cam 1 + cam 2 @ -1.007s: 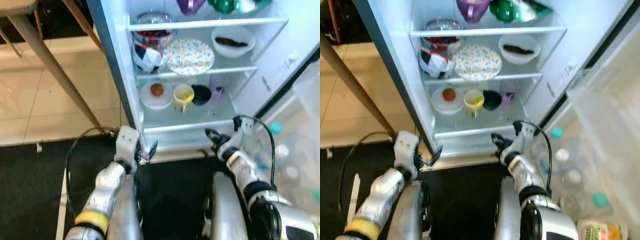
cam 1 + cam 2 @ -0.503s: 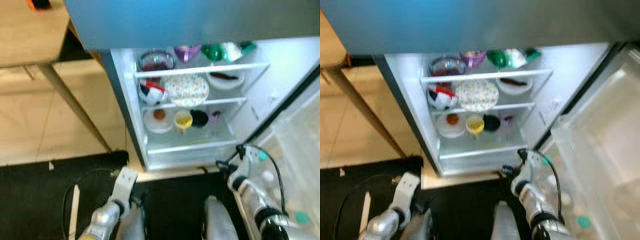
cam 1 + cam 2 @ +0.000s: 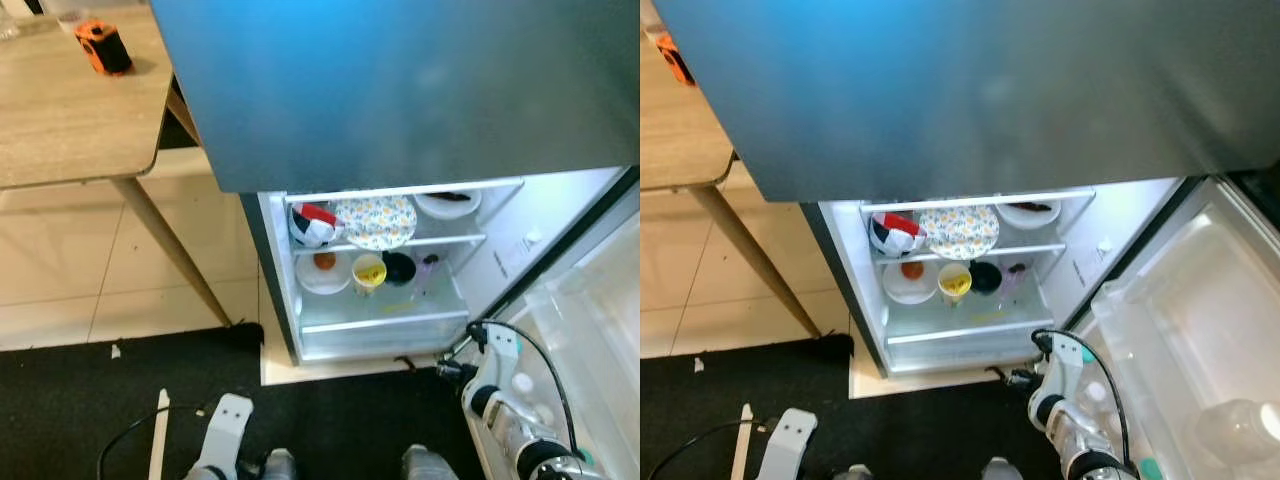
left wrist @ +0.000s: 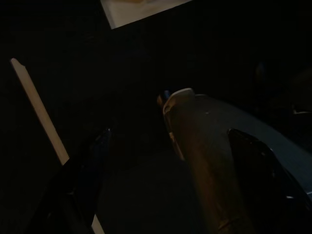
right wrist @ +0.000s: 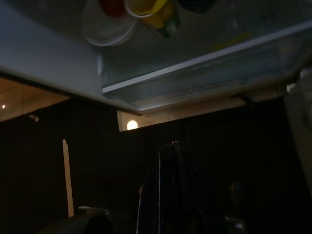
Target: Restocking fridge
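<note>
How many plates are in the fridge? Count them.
2: a floral plate on the upper visible shelf, a white plate holding an orange fruit below. The upper door may hide more.

I count one open fridge with two glass shelves in sight; the upper carries three things: a red-white-black packet, a floral plate and a white bowl. The lower carries four: a white plate, a yellow cup, a black bowl and a small purple cup. I also count one wooden table bearing one orange object, and two white bottle caps in the door bin.
</note>
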You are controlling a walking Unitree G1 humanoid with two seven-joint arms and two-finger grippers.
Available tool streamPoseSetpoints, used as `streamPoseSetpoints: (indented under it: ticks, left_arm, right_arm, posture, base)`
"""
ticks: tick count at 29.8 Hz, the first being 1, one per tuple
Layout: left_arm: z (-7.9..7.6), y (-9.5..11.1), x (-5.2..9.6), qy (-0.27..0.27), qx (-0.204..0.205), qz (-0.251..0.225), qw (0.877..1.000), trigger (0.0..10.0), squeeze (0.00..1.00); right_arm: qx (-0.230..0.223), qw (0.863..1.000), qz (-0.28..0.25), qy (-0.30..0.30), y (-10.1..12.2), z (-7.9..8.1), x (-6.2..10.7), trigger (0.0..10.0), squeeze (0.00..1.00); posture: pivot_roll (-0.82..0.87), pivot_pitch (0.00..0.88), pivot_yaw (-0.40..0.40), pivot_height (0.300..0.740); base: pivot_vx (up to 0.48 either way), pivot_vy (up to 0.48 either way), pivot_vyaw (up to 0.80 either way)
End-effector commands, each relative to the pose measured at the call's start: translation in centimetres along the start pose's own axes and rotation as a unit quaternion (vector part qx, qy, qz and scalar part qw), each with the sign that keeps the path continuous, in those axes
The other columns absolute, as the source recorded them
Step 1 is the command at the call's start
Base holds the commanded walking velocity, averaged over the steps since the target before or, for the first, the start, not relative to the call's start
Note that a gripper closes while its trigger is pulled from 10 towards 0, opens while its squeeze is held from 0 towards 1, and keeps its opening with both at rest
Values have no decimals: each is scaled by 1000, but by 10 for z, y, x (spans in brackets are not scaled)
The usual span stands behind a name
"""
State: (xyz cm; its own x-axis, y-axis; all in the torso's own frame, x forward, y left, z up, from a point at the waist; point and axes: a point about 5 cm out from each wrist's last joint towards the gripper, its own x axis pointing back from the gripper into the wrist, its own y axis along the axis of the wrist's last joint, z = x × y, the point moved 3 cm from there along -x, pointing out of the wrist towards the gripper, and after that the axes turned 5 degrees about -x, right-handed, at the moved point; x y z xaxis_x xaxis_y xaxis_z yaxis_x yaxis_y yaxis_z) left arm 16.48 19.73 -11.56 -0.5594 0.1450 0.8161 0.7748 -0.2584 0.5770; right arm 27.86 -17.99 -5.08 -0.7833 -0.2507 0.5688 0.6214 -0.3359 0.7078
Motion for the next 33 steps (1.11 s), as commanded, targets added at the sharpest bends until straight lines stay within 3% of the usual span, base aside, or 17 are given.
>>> streamPoseSetpoints:
  ticks: [1, 6, 22, 25, 33]
  left_arm:
    - [-2, -24, 6, 3, 10, 44, 999, 10000, 0]
    - [-3, -24, 5, 7, 21, 45, 999, 10000, 0]
    - [-7, -24, 2, 10, 30, 60, 998, 10000, 0]
    - [-8, -23, 1, 9, 27, 60, 998, 10000, 0]
    - [-12, -24, 1, 7, 29, 64, 998, 10000, 0]
  right_arm:
    - [11, 999, 31, -6, -16, -1, 2, 10000, 0]
    - [53, 996, 64, -15, -28, -4, 5, 10000, 0]
    - [113, 984, 129, -39, -60, -15, 17, 10000, 0]
    - [177, 970, 161, -44, -70, -22, 22, 10000, 0]
    - [196, 962, 184, -40, -83, -21, 26, 10000, 0]
  posture:
    - [-2, 58, -9, 740]
    - [6, 48, -13, 740]
    - [3, 28, -17, 740]
    - [-1, 25, -18, 740]
    - [-4, 24, -24, 740]
  base:
    - [0, 0, 0]
    - [0, 0, 0]
    - [-94, 0, 0]
    - [-264, 0, 0]
    - [-266, 0, 0]
